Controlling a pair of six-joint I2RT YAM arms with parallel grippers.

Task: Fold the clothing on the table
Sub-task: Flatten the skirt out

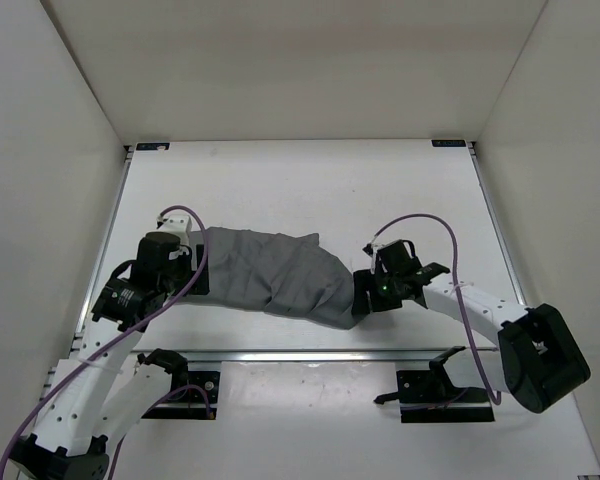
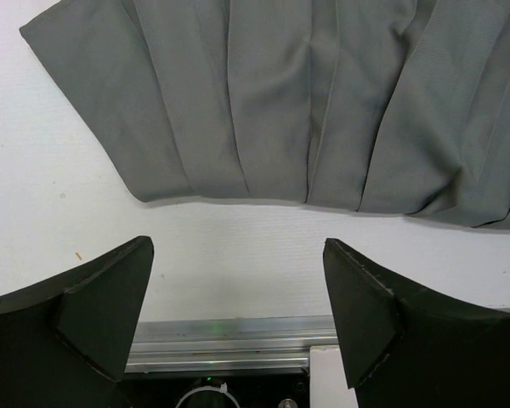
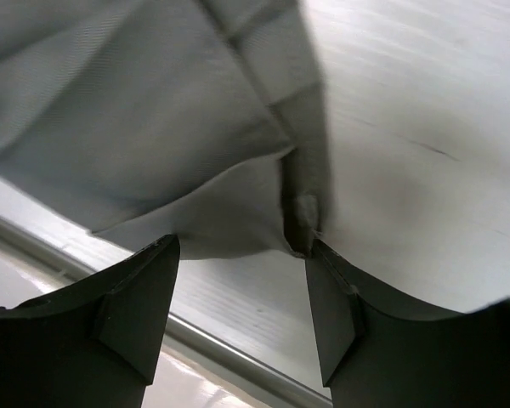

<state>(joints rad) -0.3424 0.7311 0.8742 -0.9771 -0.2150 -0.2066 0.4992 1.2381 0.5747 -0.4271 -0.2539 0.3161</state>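
Note:
The clothing, a grey pleated skirt, lies bunched across the near middle of the white table. My left gripper is at its left end. In the left wrist view the left gripper stands open over bare table, just short of the skirt's edge, with nothing between its fingers. My right gripper is at the skirt's right end. In the right wrist view the right gripper is open. A corner of the fabric lies between the tips of its fingers.
A metal edge rail runs along the near side of the table, close behind both grippers. The same rail shows under the left fingers. White walls enclose the left, right and far sides. The arm mounts sit below the rail.

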